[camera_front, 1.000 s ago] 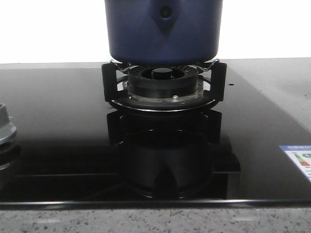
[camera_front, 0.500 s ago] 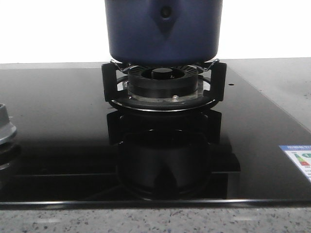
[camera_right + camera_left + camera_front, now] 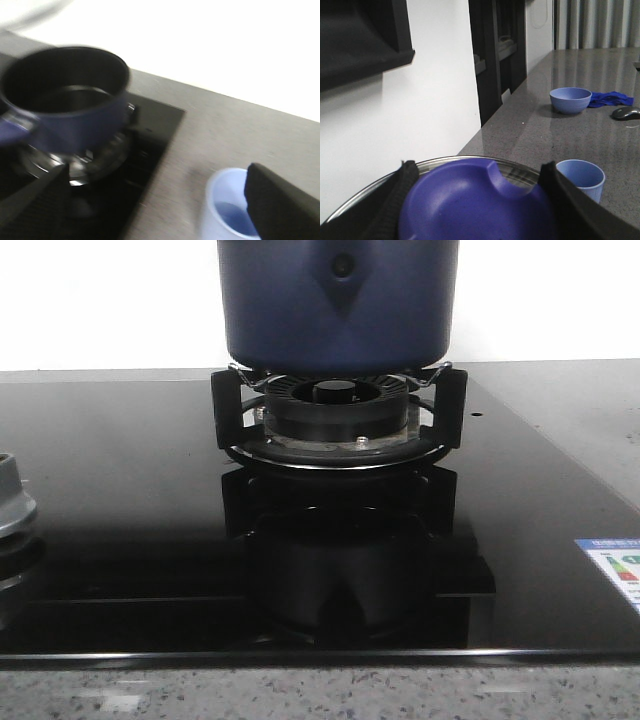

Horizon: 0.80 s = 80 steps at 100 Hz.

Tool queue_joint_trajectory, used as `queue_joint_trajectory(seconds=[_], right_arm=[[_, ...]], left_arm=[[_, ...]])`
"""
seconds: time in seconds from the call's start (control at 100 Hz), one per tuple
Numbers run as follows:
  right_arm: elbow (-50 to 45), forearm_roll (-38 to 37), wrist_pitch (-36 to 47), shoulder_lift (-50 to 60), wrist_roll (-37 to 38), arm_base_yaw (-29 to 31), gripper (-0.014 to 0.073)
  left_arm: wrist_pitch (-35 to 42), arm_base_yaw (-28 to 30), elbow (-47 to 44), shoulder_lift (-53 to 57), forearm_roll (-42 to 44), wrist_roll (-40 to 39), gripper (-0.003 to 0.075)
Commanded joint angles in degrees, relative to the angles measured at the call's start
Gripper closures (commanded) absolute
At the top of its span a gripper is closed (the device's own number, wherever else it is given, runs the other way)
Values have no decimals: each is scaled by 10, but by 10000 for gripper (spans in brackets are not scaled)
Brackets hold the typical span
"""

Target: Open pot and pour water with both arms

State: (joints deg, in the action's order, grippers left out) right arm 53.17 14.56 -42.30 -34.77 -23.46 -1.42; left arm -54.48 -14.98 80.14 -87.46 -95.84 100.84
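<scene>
The dark navy pot (image 3: 338, 310) stands on the black burner ring (image 3: 336, 415); its top is cut off in the front view. In the blurred right wrist view the pot (image 3: 65, 100) has no lid and its inside is dark. My left gripper (image 3: 477, 200) is shut on the blue knob (image 3: 470, 210) of a glass lid (image 3: 520, 172) with a metal rim, one finger on each side of the knob. My right gripper (image 3: 155, 210) is open with nothing between its fingers, beside the hob and over a pale blue cup (image 3: 227, 210).
The black glass cooktop (image 3: 120, 490) has a grey control knob (image 3: 12, 502) at its left edge and a label (image 3: 615, 565) at its right. On the grey counter are a blue cup (image 3: 580, 177), a blue bowl (image 3: 570, 99), a blue cloth (image 3: 610, 97) and a dark mouse-like object (image 3: 626, 113).
The pot stays on the burner. The whole front view has shifted a few pixels to the right; nothing else visibly differs.
</scene>
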Motion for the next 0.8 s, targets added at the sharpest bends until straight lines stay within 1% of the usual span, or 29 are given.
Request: queue_joint_trajectory(seconds=[0.0,0.08,0.14,0.15,0.22,0.23,0.31,0.45,0.6,0.69,0.79], right_arm=[[14,-66,20,0,-3,-1,-64],[2,-161,8,2,36,-1,-64],[-19,-232,8,6,88,-1,-64],[-24,-257,8,8,100,-1,-64],[-53,-319,19,13,159,-1,-64],[-60,-329,23,15,177,-1,-64],[-104,-368,51,23,224,-1,-64],[-178,-378,128,32,288,-1,-64],[-244,-378,247,35,340,-1,-64],[-274,-378,303,34,347,-1,-64],[-292,-378,339,28,347,0,-64]], left_arm=[[-17,8,19,39,-45,-11,533],[-17,8,19,46,-44,-22,533],[-19,8,19,49,-39,-22,533],[-19,8,19,49,-38,-22,533],[-23,8,19,49,-37,-24,533],[-23,8,19,49,-36,-27,533],[-23,8,19,49,-33,-34,533],[-24,8,19,49,-33,-35,533],[-30,8,19,49,-33,-35,533],[-36,8,19,49,-33,-35,533],[-37,8,19,49,-33,-36,533]])
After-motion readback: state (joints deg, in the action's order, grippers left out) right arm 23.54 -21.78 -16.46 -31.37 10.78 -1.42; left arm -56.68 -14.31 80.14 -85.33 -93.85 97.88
